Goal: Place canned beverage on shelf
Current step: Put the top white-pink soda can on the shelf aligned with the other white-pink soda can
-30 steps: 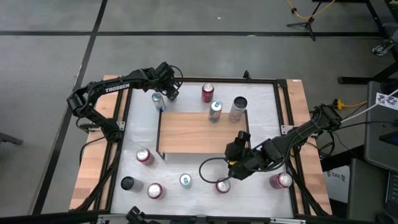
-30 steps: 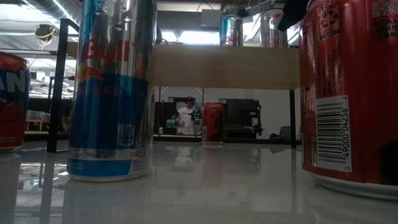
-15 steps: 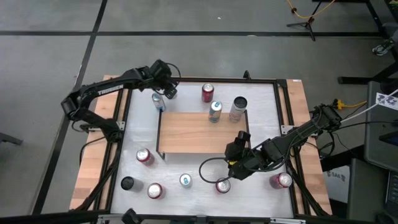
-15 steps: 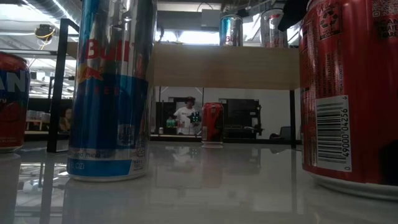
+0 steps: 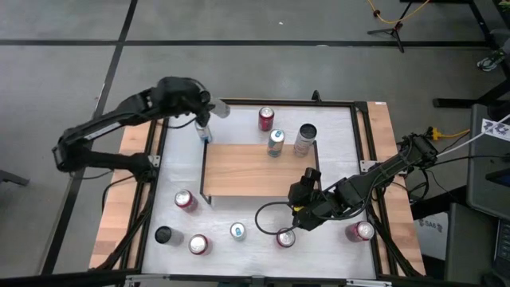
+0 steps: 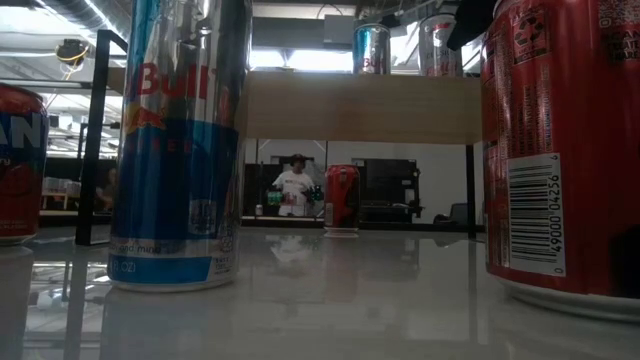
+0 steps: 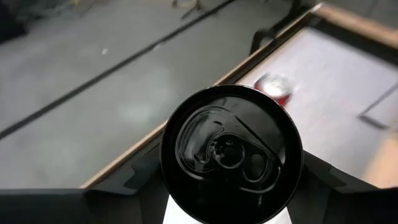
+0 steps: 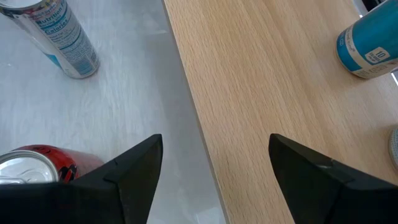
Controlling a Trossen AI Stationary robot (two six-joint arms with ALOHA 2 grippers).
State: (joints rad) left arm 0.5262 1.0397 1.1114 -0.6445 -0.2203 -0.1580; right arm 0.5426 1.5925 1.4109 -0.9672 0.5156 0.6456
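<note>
- The left gripper (image 5: 209, 109) hangs over the table's far-left corner, its fingers pinched around a white can (image 7: 231, 154); the wrist view looks straight down on the can's dark top, with the dark fingers (image 7: 127, 180) pressed against either side.
- That held can (image 5: 220, 108) lies tilted, pointing toward the table's far edge, just above a blue-and-silver can (image 5: 204, 131) standing beside the shelf's far-left corner.
- The shelf (image 5: 247, 169), a light wooden board on thin black legs, sits mid-table; a teal can (image 5: 276, 143) stands at its far edge.
- A red can (image 5: 266, 119) stands on the white table (image 5: 335, 127) just beyond the shelf, and a dark-topped silver can stands on the shelf's far-right corner.
- The right gripper (image 5: 296, 209) rests low at the shelf's near-right corner, its fingers (image 8: 134, 171) spread wide and holding nothing, over the board's edge.
- Loose cans dot the near side of the table, among them a red can (image 5: 186, 200) at left and another red can (image 5: 360, 231) at right.
</note>
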